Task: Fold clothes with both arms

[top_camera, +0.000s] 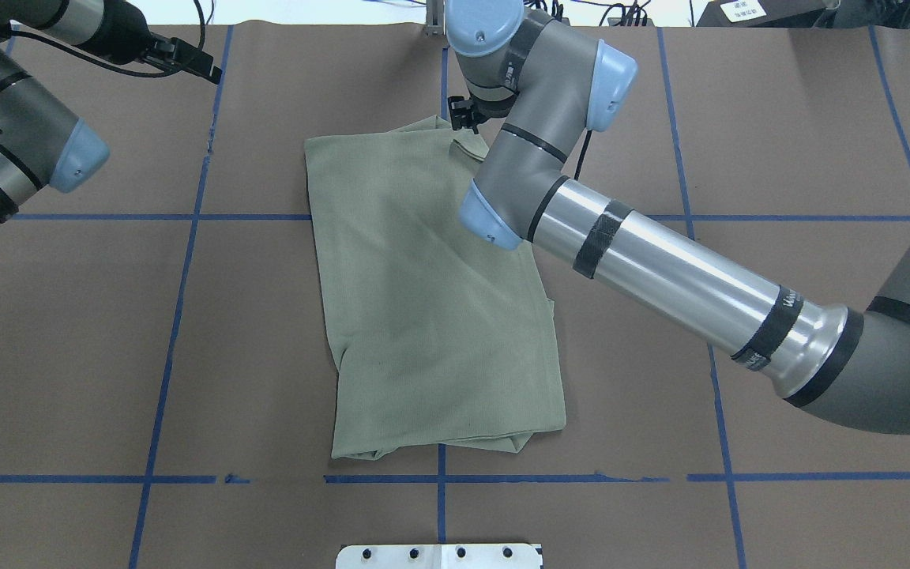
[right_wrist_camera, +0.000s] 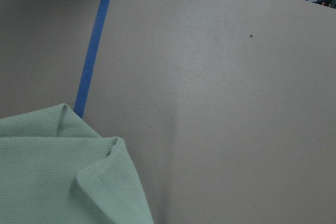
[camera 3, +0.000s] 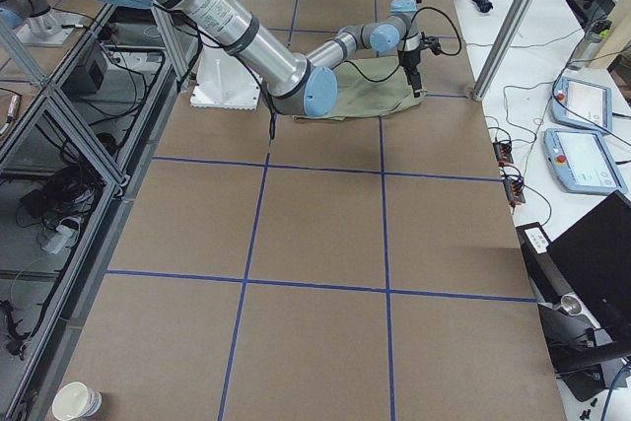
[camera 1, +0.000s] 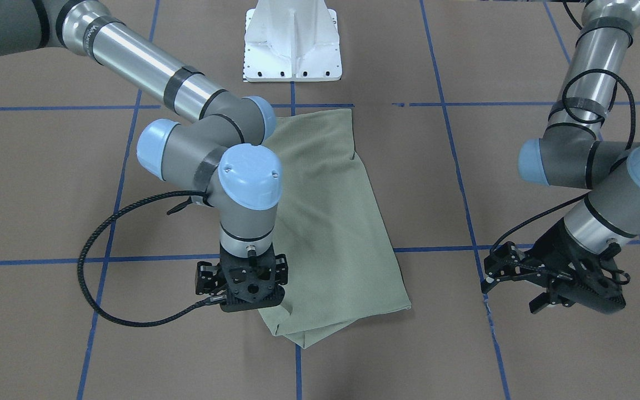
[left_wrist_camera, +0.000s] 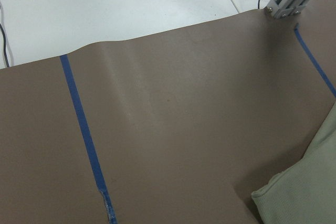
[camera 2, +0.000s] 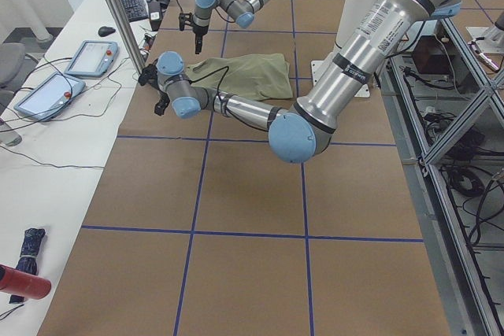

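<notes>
- The shirt point(top_camera: 423, 300) lies flat in the middle of the table point(top_camera: 779, 118). It is already narrowed to one long panel, a little askew to the blue tape point(top_camera: 178, 316), with no sleeve showing.
- Layered edges show at its near end, so the lengthwise folds look done. The step in hand seems to be the crosswise fold.
- The right claw point(camera 1: 245, 289) points straight down over the far right corner of the shirt. Its fingers are open above the table, so it is released and does not have the cloth.
- Its wrist view shows that corner lying slack on the table, one lip turned over.
- The left claw point(camera 1: 510, 296) hangs off to the side, well apart from the shirt. Its fingers are spread and grasp nothing.
- Next, the left claw likely needs to reach the far left corner. Both claws should then pinch all layers at matching heights, lift together and carry the far end toward the near hem, keeping the edge taut.
</notes>
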`<action>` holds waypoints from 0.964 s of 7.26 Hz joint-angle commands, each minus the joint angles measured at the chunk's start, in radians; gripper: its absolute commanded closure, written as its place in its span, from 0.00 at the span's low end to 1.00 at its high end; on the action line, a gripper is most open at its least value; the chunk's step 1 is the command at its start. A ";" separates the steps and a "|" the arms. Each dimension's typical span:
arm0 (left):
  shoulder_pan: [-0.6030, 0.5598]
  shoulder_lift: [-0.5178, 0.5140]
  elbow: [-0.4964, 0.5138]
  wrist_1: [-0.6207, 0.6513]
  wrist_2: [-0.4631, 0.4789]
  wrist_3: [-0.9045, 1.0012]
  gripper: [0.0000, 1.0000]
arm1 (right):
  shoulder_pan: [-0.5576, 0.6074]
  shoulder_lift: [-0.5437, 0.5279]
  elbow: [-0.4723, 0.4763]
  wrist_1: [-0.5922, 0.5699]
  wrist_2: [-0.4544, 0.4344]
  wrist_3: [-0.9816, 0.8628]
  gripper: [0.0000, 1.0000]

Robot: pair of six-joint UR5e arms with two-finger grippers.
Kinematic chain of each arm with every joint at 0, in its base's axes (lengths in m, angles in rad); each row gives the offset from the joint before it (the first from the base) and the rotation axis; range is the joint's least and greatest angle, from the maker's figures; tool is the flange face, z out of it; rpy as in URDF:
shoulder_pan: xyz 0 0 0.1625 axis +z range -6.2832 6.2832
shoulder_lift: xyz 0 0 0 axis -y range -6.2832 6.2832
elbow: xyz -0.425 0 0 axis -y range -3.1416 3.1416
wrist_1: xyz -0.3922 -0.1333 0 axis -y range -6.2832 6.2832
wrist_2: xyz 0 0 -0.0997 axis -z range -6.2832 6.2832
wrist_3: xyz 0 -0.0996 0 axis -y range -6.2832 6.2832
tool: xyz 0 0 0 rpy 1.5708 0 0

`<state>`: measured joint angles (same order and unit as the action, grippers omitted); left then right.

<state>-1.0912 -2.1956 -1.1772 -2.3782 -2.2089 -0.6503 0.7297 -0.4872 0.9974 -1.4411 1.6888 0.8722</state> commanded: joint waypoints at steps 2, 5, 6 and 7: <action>0.000 0.000 -0.007 0.001 -0.003 0.000 0.00 | -0.052 0.067 -0.107 0.001 -0.103 0.039 0.00; 0.029 0.019 -0.004 0.002 -0.002 -0.002 0.00 | -0.099 0.143 -0.216 0.002 -0.233 0.041 0.10; 0.036 0.023 -0.004 -0.001 -0.002 -0.012 0.00 | -0.114 0.160 -0.245 0.019 -0.288 0.068 0.19; 0.036 0.025 -0.004 -0.003 -0.002 -0.012 0.00 | -0.122 0.166 -0.279 0.086 -0.322 0.118 0.20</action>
<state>-1.0605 -2.1751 -1.1810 -2.3786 -2.2107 -0.6590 0.6209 -0.3353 0.7588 -1.4117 1.4168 0.9431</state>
